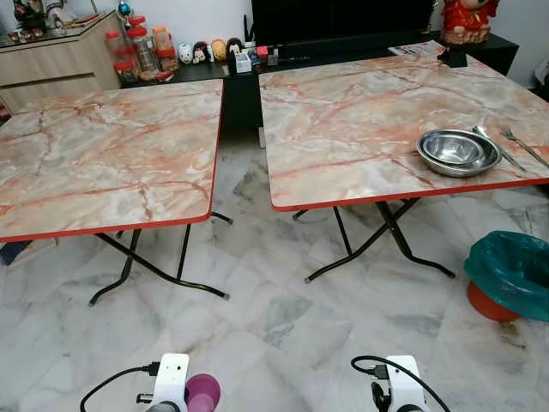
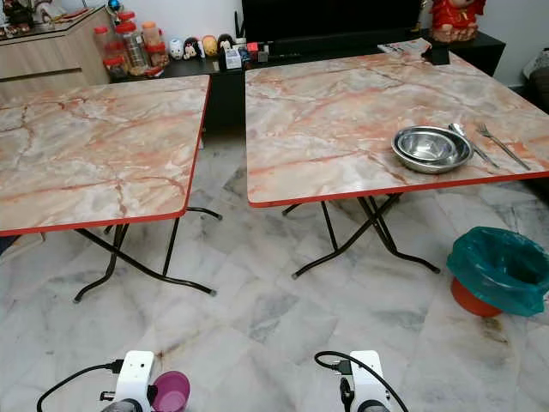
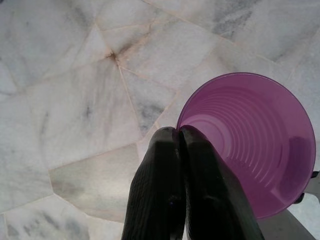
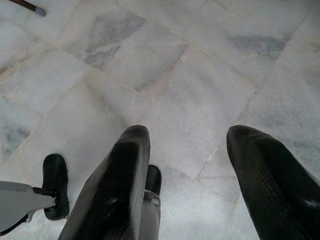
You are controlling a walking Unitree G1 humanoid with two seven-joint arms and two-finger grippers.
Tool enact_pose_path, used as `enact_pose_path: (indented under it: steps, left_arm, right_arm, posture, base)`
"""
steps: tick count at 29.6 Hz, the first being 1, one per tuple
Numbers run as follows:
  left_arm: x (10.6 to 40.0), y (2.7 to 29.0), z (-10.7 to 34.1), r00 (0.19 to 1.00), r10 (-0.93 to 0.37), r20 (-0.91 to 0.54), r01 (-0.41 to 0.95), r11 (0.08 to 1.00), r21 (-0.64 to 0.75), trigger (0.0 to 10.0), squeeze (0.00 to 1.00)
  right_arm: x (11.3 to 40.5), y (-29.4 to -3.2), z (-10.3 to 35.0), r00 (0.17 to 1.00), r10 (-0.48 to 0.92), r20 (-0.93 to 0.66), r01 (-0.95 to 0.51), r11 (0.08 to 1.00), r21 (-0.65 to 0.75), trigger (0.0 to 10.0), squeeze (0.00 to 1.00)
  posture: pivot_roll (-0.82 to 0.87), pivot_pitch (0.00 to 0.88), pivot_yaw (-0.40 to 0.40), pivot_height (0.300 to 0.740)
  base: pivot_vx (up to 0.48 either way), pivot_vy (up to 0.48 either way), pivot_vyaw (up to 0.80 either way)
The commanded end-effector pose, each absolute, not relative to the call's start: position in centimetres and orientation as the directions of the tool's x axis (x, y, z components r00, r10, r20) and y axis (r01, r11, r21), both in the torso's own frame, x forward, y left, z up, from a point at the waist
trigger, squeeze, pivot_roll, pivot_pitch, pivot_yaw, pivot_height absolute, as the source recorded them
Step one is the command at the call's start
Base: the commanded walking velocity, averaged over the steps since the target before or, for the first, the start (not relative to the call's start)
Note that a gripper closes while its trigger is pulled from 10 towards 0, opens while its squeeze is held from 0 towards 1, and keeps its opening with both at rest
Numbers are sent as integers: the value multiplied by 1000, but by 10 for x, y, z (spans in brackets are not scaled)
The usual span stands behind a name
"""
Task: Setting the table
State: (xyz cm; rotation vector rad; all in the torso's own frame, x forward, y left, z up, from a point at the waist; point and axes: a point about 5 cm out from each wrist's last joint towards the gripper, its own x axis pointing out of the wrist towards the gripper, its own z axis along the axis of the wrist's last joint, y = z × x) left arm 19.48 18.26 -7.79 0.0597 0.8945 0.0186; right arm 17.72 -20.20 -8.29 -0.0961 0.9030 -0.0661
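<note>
My left gripper (image 3: 178, 134) is shut on the rim of a purple plastic cup (image 3: 250, 140), held low over the marble floor; the cup (image 1: 202, 393) peeks in at the bottom of the left eye view beside my left wrist. My right gripper (image 4: 187, 137) hangs open above the floor with nothing between its fingers. Ahead on the right stands a marble-patterned folding table (image 1: 360, 112). Near its front right corner sits a steel bowl (image 1: 458, 151) with a spoon (image 1: 496, 144) and a fork (image 1: 523, 144) laid beside it.
A second marble-patterned folding table (image 1: 103, 154) stands on the left, with a gap between the two. A bin lined with a teal bag (image 1: 513, 275) sits on the floor at right. A dark low cabinet (image 1: 214, 73) with jars and figurines runs along the back wall.
</note>
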Motion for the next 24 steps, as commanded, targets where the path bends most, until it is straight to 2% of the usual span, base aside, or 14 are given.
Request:
enact_pose_path:
  steps: [1, 5, 7, 9, 10, 12, 13, 14, 16, 17, 19, 22, 24]
  left_arm:
    - [192, 186, -79, 625, 51, -779, 4, 998, 68, 10000, 0]
    - [186, 191, -81, 618, 76, -783, -18, 996, 82, 10000, 0]
    - [180, 198, -83, 600, 104, -794, -79, 994, 71, 10000, 0]
    - [174, 196, -87, 566, 94, -819, -90, 995, 52, 10000, 0]
    - [171, 197, -89, 520, 147, -842, -163, 984, 71, 10000, 0]
    - [178, 189, -87, 543, 146, -827, -173, 983, 59, 10000, 0]
    - [184, 164, -85, 595, -43, -802, 201, 975, 97, 10000, 0]
    - [184, 154, -84, 584, -125, -802, 354, 928, 113, 10000, 0]
    - [184, 154, -84, 584, -125, -802, 354, 929, 113, 10000, 0]
    - [192, 159, -81, 605, -107, -789, 311, 944, 109, 10000, 0]
    - [204, 166, -74, 636, -75, -768, 246, 963, 110, 10000, 0]
    - [206, 166, -73, 646, -60, -761, 233, 965, 121, 10000, 0]
    - [204, 170, -74, 646, -20, -763, 166, 979, 115, 10000, 0]
  right_arm:
    - [175, -199, -85, 610, -86, -788, 18, 995, -94, 10000, 0]
    - [173, -196, -85, 613, -75, -786, 26, 997, -74, 10000, 0]
    - [173, -198, -85, 615, -83, -784, 45, 997, -70, 10000, 0]
    - [172, -203, -85, 601, -115, -791, 109, 992, -62, 10000, 0]
    - [177, -203, -84, 604, -143, -784, 230, 973, 0, 10000, 0]
    - [180, -191, -84, 613, -104, -783, 186, 982, 14, 10000, 0]
    - [181, -171, -84, 636, -2, -772, -23, 1000, -21, 10000, 0]
    - [181, -164, -84, 641, 37, -767, -97, 995, -34, 10000, 0]
    - [181, -164, -84, 641, 37, -767, -97, 995, -33, 10000, 0]
    - [181, -165, -84, 642, 32, -766, -82, 996, -27, 10000, 0]
    - [174, -172, -87, 625, 5, -780, -66, 997, -46, 10000, 0]
    - [174, -177, -87, 624, -20, -781, -20, 999, -42, 10000, 0]
    - [174, -180, -86, 628, -16, -778, -32, 998, -47, 10000, 0]
  posture:
    - [-116, 0, 64, 740]
    - [-102, 0, 74, 740]
    - [-102, 1, 100, 740]
    - [-92, 33, 104, 740]
    - [-101, 24, 112, 740]
    - [-109, 29, 123, 740]
    - [-119, 24, 129, 740]
    - [-119, 24, 129, 740]
    - [-119, 24, 129, 740]
    - [-142, 0, 147, 740]
    - [-139, 0, 112, 740]
    - [-139, 0, 105, 740]
    - [-128, 0, 105, 740]
  base:
    - [0, 0, 0]
    - [0, 0, 0]
    - [0, 0, 0]
    - [0, 0, 0]
    - [0, 0, 0]
    - [0, 0, 0]
    - [0, 0, 0]
    - [0, 0, 0]
    - [0, 0, 0]
    - [0, 0, 0]
    - [0, 0, 0]
    - [0, 0, 0]
    - [0, 0, 0]
